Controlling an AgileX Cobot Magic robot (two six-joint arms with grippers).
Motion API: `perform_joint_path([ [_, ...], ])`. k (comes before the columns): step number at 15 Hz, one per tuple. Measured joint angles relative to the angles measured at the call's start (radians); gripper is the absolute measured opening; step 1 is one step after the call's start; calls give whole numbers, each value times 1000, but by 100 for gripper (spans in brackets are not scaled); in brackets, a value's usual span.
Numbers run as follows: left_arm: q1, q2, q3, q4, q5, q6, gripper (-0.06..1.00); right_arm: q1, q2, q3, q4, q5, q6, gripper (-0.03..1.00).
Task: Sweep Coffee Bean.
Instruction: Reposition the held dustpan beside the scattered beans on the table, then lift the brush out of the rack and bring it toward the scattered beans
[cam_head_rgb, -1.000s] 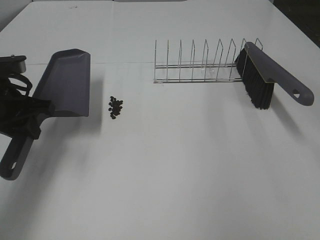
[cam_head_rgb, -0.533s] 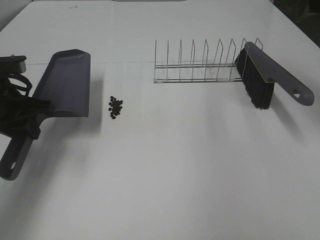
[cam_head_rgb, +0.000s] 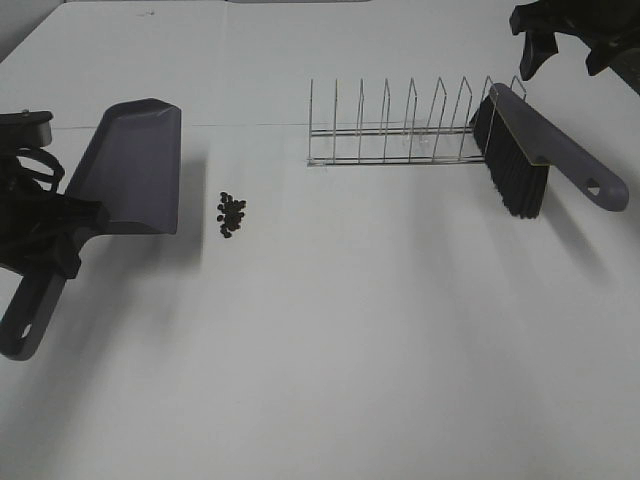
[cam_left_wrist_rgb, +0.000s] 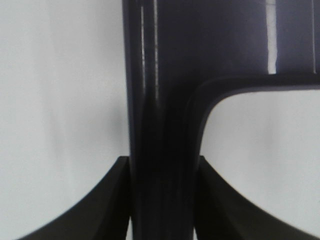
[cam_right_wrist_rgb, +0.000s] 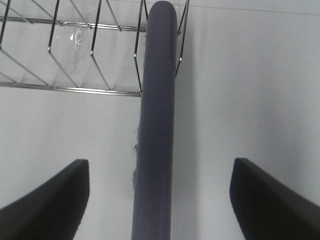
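Observation:
A small cluster of dark coffee beans (cam_head_rgb: 231, 214) lies on the white table just right of the grey dustpan (cam_head_rgb: 135, 170). My left gripper (cam_head_rgb: 62, 232) is shut on the dustpan's handle (cam_left_wrist_rgb: 160, 150), its fingers (cam_left_wrist_rgb: 107, 200) pressed on both sides. A grey brush (cam_head_rgb: 540, 150) with black bristles leans in the right end of a wire rack (cam_head_rgb: 400, 130). My right gripper (cam_head_rgb: 565, 45) is open above the brush's far end, and the brush back (cam_right_wrist_rgb: 156, 120) runs between its fingers (cam_right_wrist_rgb: 45, 200) without touching them.
The wire rack (cam_right_wrist_rgb: 75, 55) stands at the back middle, its right end under the brush. The white table (cam_head_rgb: 350, 350) stretches wide in front of the beans and rack.
My right gripper has come into view at the top right, above the brush. The left gripper, dustpan, beans and brush have not moved.

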Motion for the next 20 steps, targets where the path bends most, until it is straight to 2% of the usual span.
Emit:
perform_joint_path([
  [3, 0, 0, 0, 0, -1, 0, 31, 0, 101, -101, 35, 8, -1, 64],
  [6, 0, 0, 0, 0, -1, 0, 31, 0, 164, -112, 60, 14, -10, 64],
  [10, 0, 0, 0, 0, -2, 0, 31, 0, 218, -112, 64, 7, -16, 57],
  [12, 0, 0, 0, 0, -2, 0, 31, 0, 239, -112, 65, 0, -16, 49],
  [14, 0, 0, 0, 0, -2, 0, 31, -1, 245, -115, 64, -2, -13, 26],
  [18, 0, 0, 0, 0, -2, 0, 31, -4, 229, -125, 60, 10, -15, 27],
  [20, 0, 0, 0, 1, -2, 0, 31, -4, 142, -127, 60, 32, -15, 27],
])
